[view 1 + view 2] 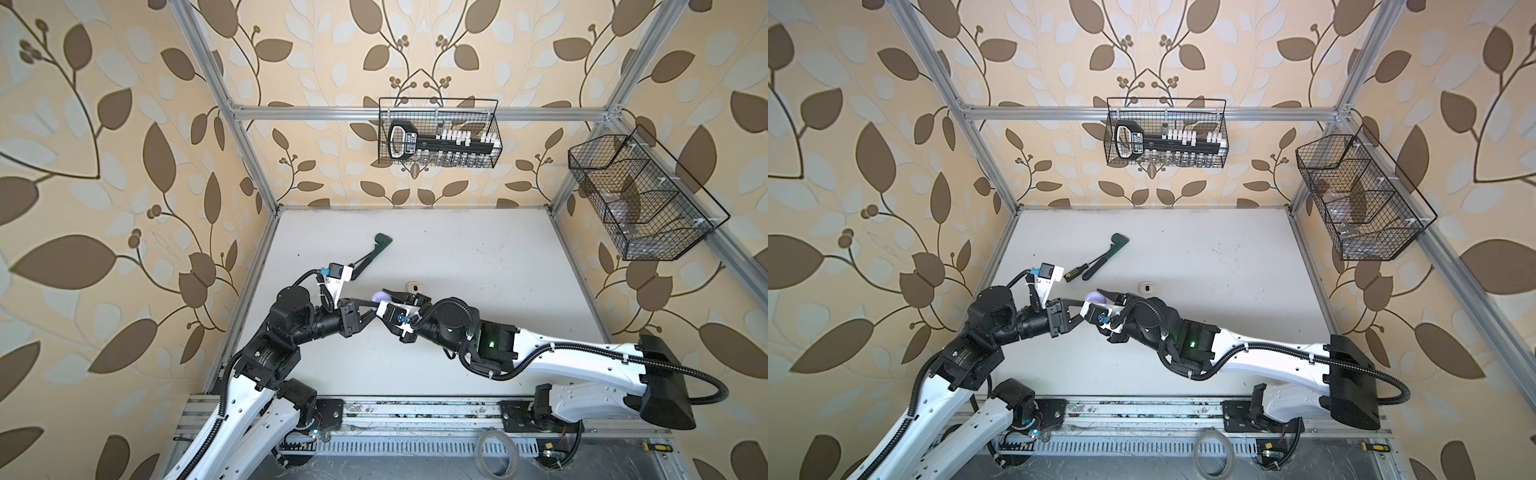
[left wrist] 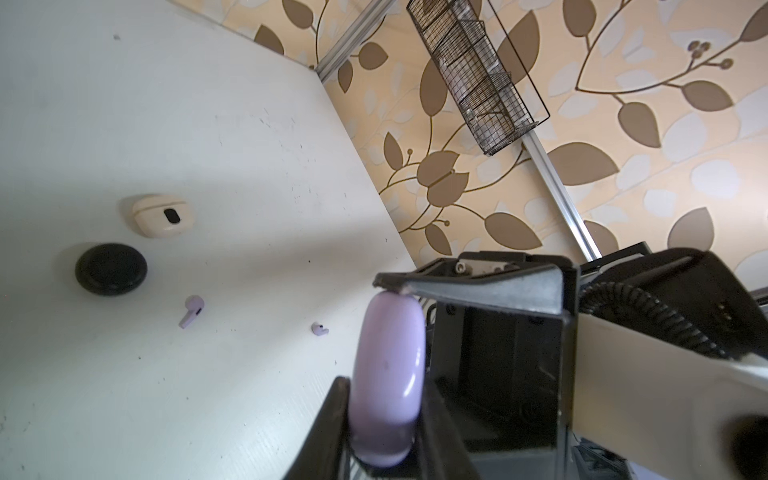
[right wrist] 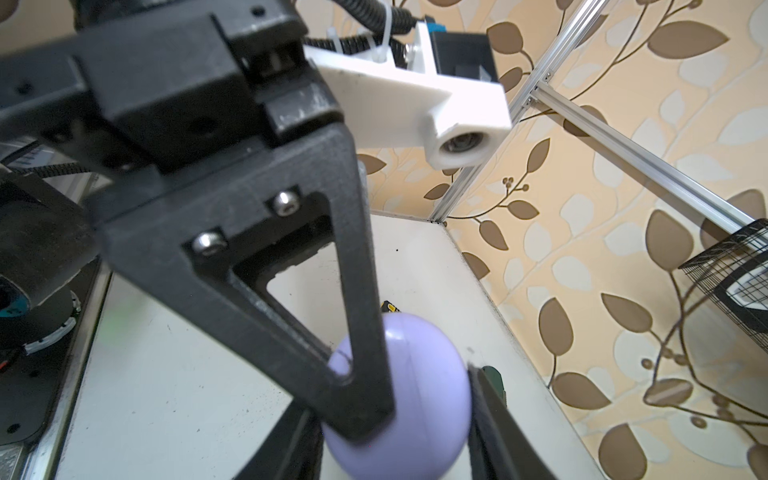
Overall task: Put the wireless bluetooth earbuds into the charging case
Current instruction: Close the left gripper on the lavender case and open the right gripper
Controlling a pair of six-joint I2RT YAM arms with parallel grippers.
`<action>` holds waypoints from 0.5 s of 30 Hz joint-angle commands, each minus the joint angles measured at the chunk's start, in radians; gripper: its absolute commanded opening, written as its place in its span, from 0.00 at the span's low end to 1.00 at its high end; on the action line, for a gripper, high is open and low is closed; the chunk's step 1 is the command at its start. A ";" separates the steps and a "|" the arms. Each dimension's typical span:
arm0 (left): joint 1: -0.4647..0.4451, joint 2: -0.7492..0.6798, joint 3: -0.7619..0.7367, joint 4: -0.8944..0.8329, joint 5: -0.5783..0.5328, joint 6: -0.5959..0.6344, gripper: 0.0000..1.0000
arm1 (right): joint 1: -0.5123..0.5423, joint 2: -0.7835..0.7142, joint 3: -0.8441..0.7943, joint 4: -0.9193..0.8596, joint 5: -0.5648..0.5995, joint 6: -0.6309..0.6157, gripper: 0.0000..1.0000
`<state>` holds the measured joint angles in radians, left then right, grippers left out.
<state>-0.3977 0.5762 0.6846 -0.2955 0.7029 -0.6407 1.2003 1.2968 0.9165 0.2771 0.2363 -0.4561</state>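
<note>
Gripping the lavender charging case (image 2: 388,353) from both sides, we have the left tool (image 2: 386,384) clamped tight on it and the right tool (image 3: 415,395) half-closed around it, raised over the desk (image 2: 208,124). One lavender earbud (image 2: 319,329) lies on the desk near the case, a second lavender earbud (image 2: 192,311) farther from it, and beyond those a black case (image 2: 111,269) and a cream case (image 2: 160,216), both closed.

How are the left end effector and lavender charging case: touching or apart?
Touching. The left wrist view shows the left end effector clamped on the lavender charging case.
</note>
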 commanded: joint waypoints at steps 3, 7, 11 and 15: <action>0.005 -0.003 -0.005 0.047 0.009 -0.001 0.04 | 0.008 -0.006 0.035 0.015 -0.023 0.010 0.53; 0.005 0.009 -0.021 0.112 -0.011 -0.002 0.00 | 0.005 -0.065 -0.016 0.019 -0.036 0.079 0.73; 0.003 0.013 -0.059 0.217 -0.066 0.055 0.00 | -0.005 -0.165 -0.110 0.045 -0.064 0.178 0.81; -0.014 -0.024 -0.169 0.449 -0.085 0.115 0.00 | -0.066 -0.244 -0.187 0.092 -0.122 0.349 0.83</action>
<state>-0.4000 0.5755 0.5659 -0.0750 0.6415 -0.5991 1.1728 1.0859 0.7708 0.3172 0.1707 -0.2539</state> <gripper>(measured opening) 0.210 0.833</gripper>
